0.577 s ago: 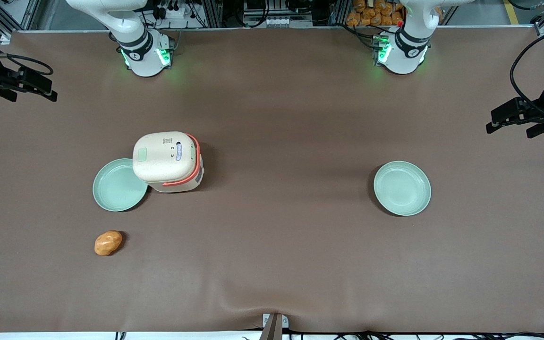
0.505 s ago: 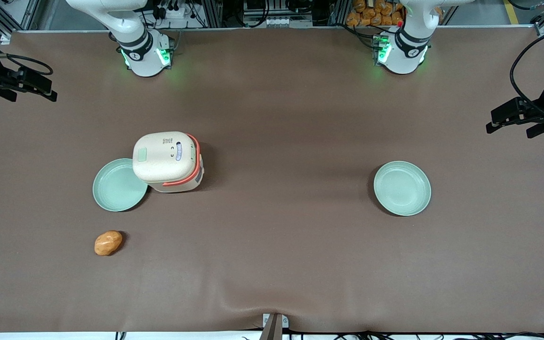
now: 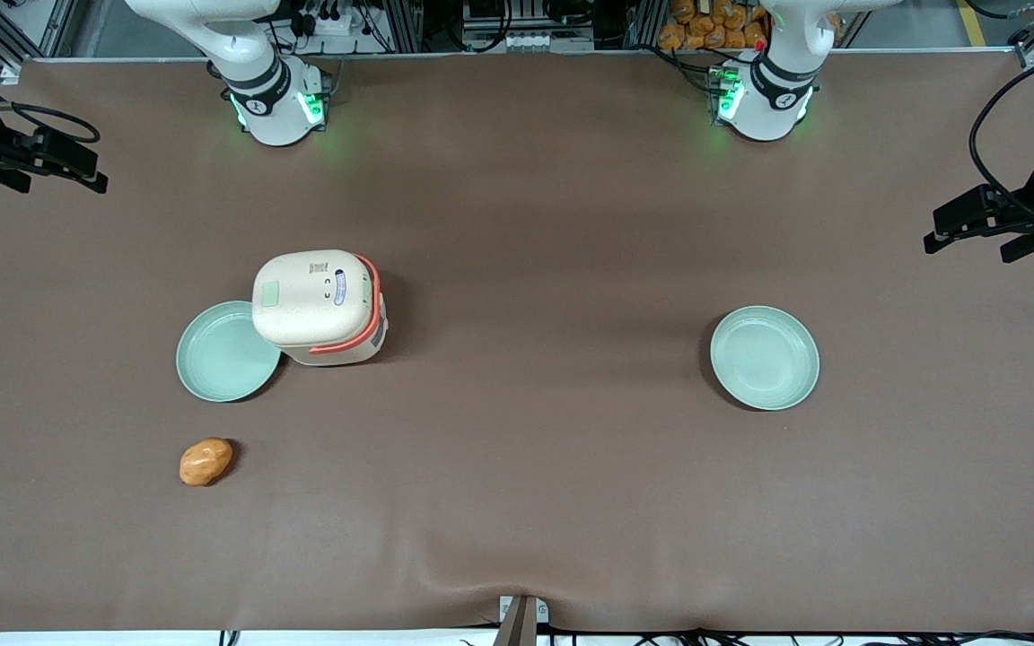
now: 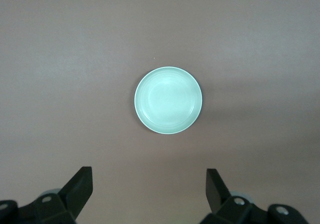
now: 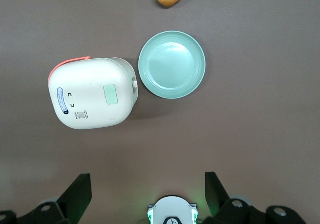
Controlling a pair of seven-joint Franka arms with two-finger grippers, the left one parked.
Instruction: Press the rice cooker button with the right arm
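While nothing is held between its spread fingers (image 5: 80, 191), the gripper (image 5: 145, 194) of the right arm (image 3: 252, 67) is seen hanging high above the brown table (image 3: 535, 269), well apart from every object below it; in the front view only its dark body (image 3: 28, 157) is caught at the working arm's end of the table. Looked down on from the wrist camera, the rice cooker (image 5: 92, 94) is found standing upright with its lid closed, a pale green button (image 5: 110, 94) set in the cream top and a coral-orange band (image 3: 364, 314) running round one edge. A pale green plate (image 3: 225, 352) is placed just beside the cooker, its rim partly covered by the cooker's body in the front view. A potato (image 3: 205, 461) lies nearer the front camera than that plate, apart from it. A second green plate (image 3: 764, 357) rests toward the parked arm's end.
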